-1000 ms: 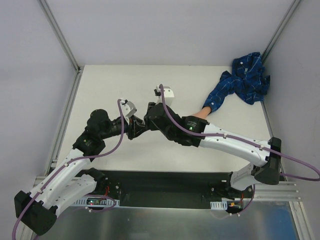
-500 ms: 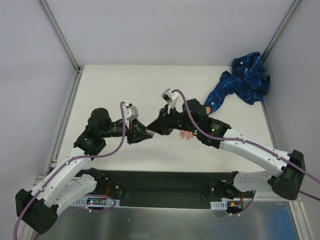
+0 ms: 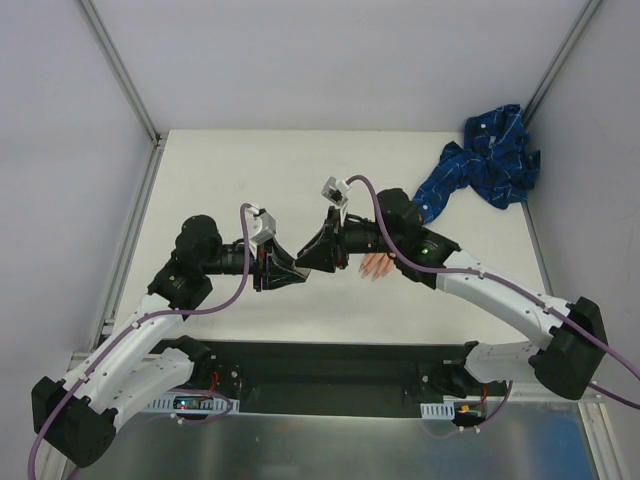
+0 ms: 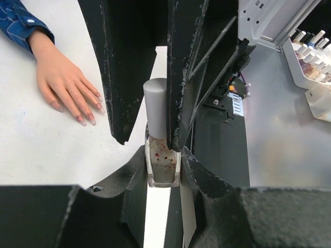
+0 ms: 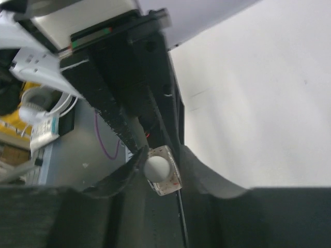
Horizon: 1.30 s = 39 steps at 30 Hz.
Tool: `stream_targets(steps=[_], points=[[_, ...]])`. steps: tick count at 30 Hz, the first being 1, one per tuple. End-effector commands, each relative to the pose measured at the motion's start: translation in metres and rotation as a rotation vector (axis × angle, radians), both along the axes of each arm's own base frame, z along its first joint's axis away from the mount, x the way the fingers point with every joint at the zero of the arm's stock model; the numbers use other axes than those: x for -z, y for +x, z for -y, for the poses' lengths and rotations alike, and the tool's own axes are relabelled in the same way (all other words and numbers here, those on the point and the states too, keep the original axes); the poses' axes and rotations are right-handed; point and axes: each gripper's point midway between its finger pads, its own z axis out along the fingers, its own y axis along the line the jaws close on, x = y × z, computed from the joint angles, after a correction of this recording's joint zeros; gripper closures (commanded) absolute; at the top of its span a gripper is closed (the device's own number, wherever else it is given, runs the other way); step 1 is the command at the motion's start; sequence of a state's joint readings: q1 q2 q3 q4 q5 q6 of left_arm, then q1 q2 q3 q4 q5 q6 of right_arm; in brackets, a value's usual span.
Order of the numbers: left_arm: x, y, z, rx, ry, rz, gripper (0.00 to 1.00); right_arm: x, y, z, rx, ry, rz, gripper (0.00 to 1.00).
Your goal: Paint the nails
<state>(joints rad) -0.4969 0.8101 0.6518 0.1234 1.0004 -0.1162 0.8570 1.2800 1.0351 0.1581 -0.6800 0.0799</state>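
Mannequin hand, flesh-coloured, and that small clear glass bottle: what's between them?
Left wrist view: bare white table, then one black finger of the right claw, beside the grey bottle cap.

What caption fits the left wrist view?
The left gripper grips the polish bottle while the right gripper straddles its grey cap; mannequin hand lies palm-down on the table.

Grey cap (image 4: 155,106), seemingly pinkish nails (image 4: 92,121), blue sleeve (image 4: 19,19)

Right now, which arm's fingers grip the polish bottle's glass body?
The left gripper: its fingers pinch the bottle, whereas the right gripper flanks its grey cap.
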Motion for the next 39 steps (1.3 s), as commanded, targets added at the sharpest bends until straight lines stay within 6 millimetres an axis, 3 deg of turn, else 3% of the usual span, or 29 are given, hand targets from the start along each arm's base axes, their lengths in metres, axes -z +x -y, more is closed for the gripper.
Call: stream_targets(steps=[1, 5, 6, 8, 9, 11, 12, 15, 22, 25, 29, 31, 32, 34, 35, 36, 37, 38, 39], points=[[-0.028, -0.007, 0.005, 0.068, -0.06, 0.164, 1.0, -0.011, 0.03, 0.019, 0.335, -0.083, -0.01, 0.56], [-0.026, -0.002, 0.005, 0.037, -0.047, 0.162, 1.0, -0.018, 0.014, 0.019, 0.434, -0.148, -0.018, 0.44], [-0.025, -0.001, 0.004, 0.033, -0.045, 0.159, 1.0, -0.022, 0.025, 0.028, 0.544, -0.196, -0.005, 0.42], [-0.025, 0.001, 0.004, 0.021, -0.041, 0.159, 1.0, -0.012, 0.021, 0.033, 0.627, -0.289, -0.037, 0.38], [-0.025, 0.001, 0.004, 0.018, -0.041, 0.158, 1.0, -0.02, 0.028, 0.037, 0.695, -0.287, -0.032, 0.38], [-0.024, 0.004, 0.004, 0.004, -0.038, 0.159, 1.0, -0.012, 0.027, 0.038, 0.765, -0.321, -0.07, 0.38], [-0.024, 0.005, 0.004, -0.002, -0.035, 0.158, 1.0, -0.018, 0.035, 0.042, 0.831, -0.315, -0.061, 0.37], [-0.023, 0.007, 0.004, -0.017, -0.033, 0.157, 1.0, -0.02, 0.039, 0.04, 0.906, -0.321, -0.055, 0.43], [-0.023, 0.012, 0.003, -0.047, -0.028, 0.161, 1.0, -0.024, 0.039, 0.012, 0.915, -0.33, -0.064, 0.57], [-0.024, 0.011, 0.003, -0.047, -0.028, 0.161, 1.0, -0.017, 0.039, 0.005, 0.908, -0.347, -0.069, 0.67], [-0.024, 0.01, 0.003, -0.041, -0.03, 0.163, 1.0, -0.003, 0.038, 0.011, 0.906, -0.354, -0.058, 0.77], [-0.025, 0.006, 0.003, -0.021, -0.033, 0.167, 1.0, 0.001, 0.038, 0.014, 0.881, -0.357, -0.019, 0.87], [-0.024, 0.005, 0.003, -0.011, -0.034, 0.163, 1.0, -0.009, 0.039, 0.015, 0.871, -0.316, -0.003, 0.92], [-0.026, 0.0, 0.004, 0.019, -0.041, 0.164, 1.0, 0.007, 0.039, 0.019, 0.771, -0.365, 0.084, 0.99], [-0.027, -0.006, 0.005, 0.057, -0.046, 0.162, 1.0, -0.011, 0.039, 0.008, 0.688, -0.276, 0.133, 0.99], [-0.026, -0.008, 0.006, 0.071, -0.046, 0.157, 1.0, 0.013, 0.002, -0.012, 0.373, -0.269, 0.149, 1.0], [-0.027, -0.009, 0.006, 0.079, -0.048, 0.158, 1.0, 0.014, -0.012, -0.017, 0.166, -0.209, 0.269, 1.0], [-0.027, -0.011, 0.006, 0.088, -0.049, 0.154, 1.0, -0.019, -0.026, -0.024, 0.073, -0.008, 0.329, 1.0], [-0.026, -0.01, 0.006, 0.087, -0.048, 0.157, 1.0, -0.022, -0.026, -0.018, -0.007, 0.048, 0.298, 1.0]])
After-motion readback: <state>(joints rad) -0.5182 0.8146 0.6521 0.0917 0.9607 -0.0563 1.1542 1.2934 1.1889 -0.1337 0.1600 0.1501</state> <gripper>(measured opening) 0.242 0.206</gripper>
